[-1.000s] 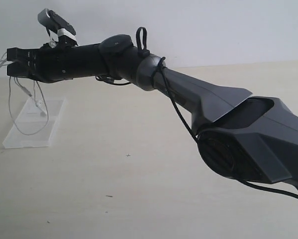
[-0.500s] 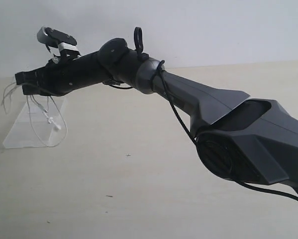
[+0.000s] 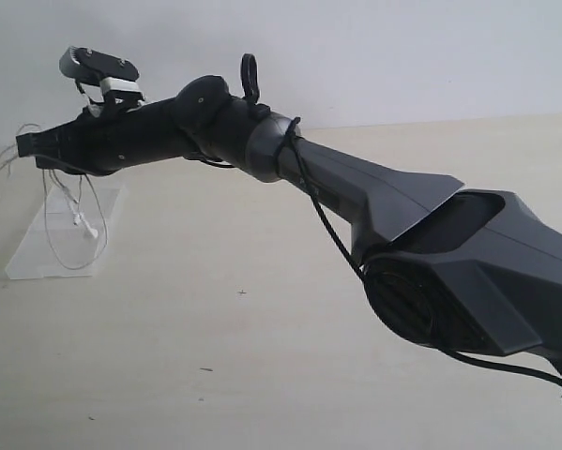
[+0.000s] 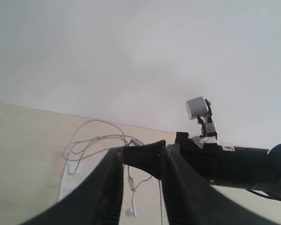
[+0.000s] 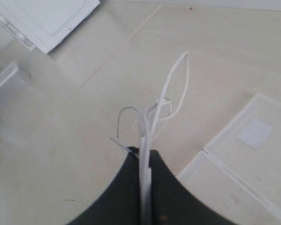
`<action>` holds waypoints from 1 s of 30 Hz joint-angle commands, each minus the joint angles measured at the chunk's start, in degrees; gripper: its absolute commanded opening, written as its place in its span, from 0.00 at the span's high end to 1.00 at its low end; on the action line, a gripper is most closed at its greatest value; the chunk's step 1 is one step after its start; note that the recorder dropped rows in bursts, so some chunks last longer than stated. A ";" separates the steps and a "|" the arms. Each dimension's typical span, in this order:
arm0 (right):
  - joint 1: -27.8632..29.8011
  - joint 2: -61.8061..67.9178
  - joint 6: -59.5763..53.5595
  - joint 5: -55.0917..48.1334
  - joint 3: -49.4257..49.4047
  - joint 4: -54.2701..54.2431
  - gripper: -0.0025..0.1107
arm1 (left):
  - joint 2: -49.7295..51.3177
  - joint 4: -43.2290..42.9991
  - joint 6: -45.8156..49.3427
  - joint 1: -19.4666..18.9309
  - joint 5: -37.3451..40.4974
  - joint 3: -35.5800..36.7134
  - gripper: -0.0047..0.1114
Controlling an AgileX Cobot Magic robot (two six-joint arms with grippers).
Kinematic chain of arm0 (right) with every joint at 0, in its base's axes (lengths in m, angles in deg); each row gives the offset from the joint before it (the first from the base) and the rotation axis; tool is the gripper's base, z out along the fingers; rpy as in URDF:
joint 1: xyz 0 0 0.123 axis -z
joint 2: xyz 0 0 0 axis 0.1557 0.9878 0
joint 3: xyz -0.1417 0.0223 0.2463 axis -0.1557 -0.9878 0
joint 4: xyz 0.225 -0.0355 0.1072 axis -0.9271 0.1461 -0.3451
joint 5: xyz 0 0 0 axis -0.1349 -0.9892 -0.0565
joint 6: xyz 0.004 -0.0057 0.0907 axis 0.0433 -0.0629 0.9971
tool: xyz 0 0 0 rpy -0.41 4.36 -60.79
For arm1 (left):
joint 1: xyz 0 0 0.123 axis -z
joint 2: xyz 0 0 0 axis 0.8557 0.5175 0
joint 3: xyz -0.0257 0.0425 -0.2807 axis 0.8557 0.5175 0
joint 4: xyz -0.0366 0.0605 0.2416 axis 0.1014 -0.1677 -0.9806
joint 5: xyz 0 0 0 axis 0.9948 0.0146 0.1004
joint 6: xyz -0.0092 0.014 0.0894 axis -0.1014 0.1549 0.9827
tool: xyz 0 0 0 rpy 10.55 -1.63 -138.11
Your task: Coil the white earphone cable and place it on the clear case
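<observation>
The right hand [image 3: 22, 148] is pinching the looped white earphone cable [image 3: 78, 221] above the far-left clear case [image 3: 22, 265]. The left hand [image 4: 141, 150] is standing spread. Judging by this, the next move is lowering and releasing.

White earphone cable [image 5: 145, 140], clear case [image 3: 25, 255], black arm [image 3: 356, 187]

The right arm [image 3: 374, 192] stretches from the lower right of the exterior view up to the far left, its forearm nearly level and raised. The right claw [image 3: 22, 148] is pinched fully closed on the white earphone cable [image 5: 172, 86]. The left claw [image 4: 141, 157] holds its two fingers apart, and the right claw's tip shows between them.
</observation>
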 commanded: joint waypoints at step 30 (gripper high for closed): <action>-0.30 3.72 -13.49 1.59 0.28 -12.94 0.98 | -0.21 0.29 -1.08 -0.14 -4.96 0.27 0.70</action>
